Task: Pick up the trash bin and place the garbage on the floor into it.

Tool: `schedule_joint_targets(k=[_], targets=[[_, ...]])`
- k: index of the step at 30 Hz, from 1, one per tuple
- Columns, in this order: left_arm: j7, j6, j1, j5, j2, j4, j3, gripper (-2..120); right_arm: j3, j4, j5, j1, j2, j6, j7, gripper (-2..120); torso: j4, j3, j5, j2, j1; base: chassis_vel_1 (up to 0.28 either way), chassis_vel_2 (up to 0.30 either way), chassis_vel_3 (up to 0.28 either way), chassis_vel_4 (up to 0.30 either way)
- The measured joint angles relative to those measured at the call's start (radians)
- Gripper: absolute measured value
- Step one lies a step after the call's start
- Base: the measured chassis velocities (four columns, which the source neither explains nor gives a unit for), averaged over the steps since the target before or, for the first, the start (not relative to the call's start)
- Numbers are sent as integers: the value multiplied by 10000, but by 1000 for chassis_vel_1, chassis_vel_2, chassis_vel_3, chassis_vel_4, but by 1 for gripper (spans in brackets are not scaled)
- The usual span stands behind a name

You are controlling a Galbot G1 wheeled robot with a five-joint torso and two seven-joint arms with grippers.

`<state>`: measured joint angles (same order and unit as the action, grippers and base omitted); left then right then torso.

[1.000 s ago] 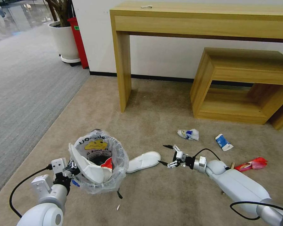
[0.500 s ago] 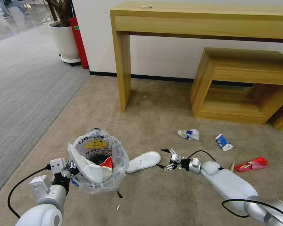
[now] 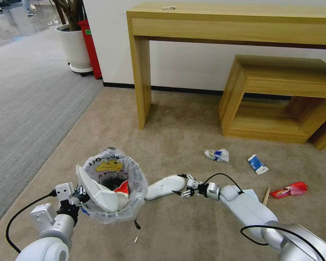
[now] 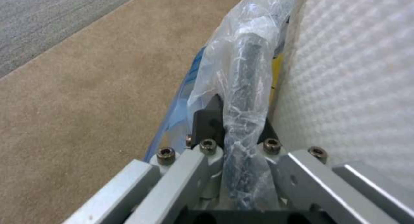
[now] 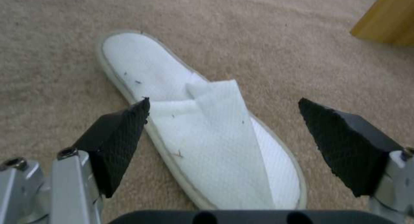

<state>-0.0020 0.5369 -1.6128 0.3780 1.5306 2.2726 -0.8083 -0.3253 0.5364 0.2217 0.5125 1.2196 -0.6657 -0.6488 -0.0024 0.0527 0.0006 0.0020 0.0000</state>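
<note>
The left gripper (image 3: 79, 197) is closed tight on the near-left rim of the bin (image 3: 132, 203), with the bag (image 4: 241, 72) pinched in too. One white slipper (image 3: 97, 190) pokes out of the bin. The other slipper (image 3: 165, 186) lies flat on the carpet (image 3: 177, 224), just right of the bin. The right gripper (image 3: 183, 185) is wide open and holds nothing; it sits at that slipper's right end, one finger (image 5: 118, 143) on each side. Bare carpet lies all around. A carton (image 3: 257, 164), a red wrapper (image 3: 289, 189) and a stick (image 3: 266, 196) lie farther right.
</note>
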Motion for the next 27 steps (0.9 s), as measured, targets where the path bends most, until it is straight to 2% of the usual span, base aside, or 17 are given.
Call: schedule_joint_targets(k=[27], targets=[[0,-120,5,25,-16,-83,53,3,283,-999,-677,-11,409,305,374,76,0,-1,1,0,0,0,0,0,0]])
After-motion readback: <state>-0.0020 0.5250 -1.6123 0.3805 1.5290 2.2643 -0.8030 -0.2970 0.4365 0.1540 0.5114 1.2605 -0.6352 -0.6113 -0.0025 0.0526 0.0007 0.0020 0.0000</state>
